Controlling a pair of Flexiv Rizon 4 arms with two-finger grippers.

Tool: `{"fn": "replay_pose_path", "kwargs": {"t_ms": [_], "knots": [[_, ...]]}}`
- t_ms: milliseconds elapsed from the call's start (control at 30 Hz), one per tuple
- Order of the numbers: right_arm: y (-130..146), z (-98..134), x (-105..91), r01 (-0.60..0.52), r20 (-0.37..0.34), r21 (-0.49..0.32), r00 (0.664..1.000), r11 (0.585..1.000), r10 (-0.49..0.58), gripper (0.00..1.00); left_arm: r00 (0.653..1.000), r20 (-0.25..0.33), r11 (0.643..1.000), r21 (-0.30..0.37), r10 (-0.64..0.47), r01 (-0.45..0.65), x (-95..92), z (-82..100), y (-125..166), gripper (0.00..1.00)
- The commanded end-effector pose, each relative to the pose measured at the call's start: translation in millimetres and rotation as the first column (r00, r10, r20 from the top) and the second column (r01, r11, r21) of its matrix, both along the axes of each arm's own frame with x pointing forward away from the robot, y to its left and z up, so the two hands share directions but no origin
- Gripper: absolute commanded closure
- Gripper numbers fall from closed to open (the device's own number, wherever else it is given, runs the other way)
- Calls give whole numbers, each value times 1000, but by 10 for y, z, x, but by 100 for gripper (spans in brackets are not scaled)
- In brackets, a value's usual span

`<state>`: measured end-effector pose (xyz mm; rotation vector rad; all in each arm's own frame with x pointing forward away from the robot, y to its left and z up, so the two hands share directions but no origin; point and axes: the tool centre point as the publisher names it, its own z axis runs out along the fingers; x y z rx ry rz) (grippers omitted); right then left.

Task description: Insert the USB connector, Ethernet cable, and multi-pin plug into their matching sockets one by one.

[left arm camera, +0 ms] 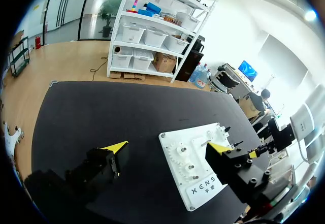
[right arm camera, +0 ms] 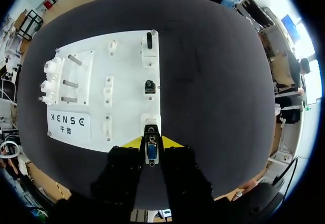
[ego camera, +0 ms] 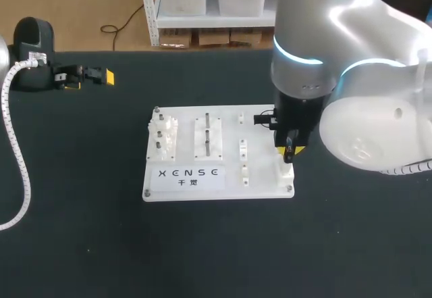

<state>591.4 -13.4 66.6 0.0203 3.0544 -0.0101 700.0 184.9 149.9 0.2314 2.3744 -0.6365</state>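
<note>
Your multi-pin plug is clamped between the right gripper's yellow tips, just above the white socket at the board's near corner. The likely trouble is a slight tilt or offset in the grip: the shell would catch the socket rim and drag the board. I count one plug held and three sockets along that edge, two of them seemingly with dark parts seated. There is one board and two grippers. The left gripper has its fingers apart and empty, well away.

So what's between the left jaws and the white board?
Only bare black table lies from the left gripper, jaws open, to the white board; the head view shows it.
</note>
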Motion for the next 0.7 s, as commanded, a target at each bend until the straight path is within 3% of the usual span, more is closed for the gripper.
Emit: {"fn": "replay_pose_path", "kwargs": {"t_ms": [33, 700], "knots": [[-34, -13, -11, 2, 7, 1, 1000, 1000, -2, 100, 1000, 0, 1000, 0, 0, 0, 0, 0, 0, 0], [1, -62, -19, -6, -8, -15, 1000, 1000, 6, 100, 1000, 0, 1000, 0, 0, 0, 0, 0, 0, 0]]}}
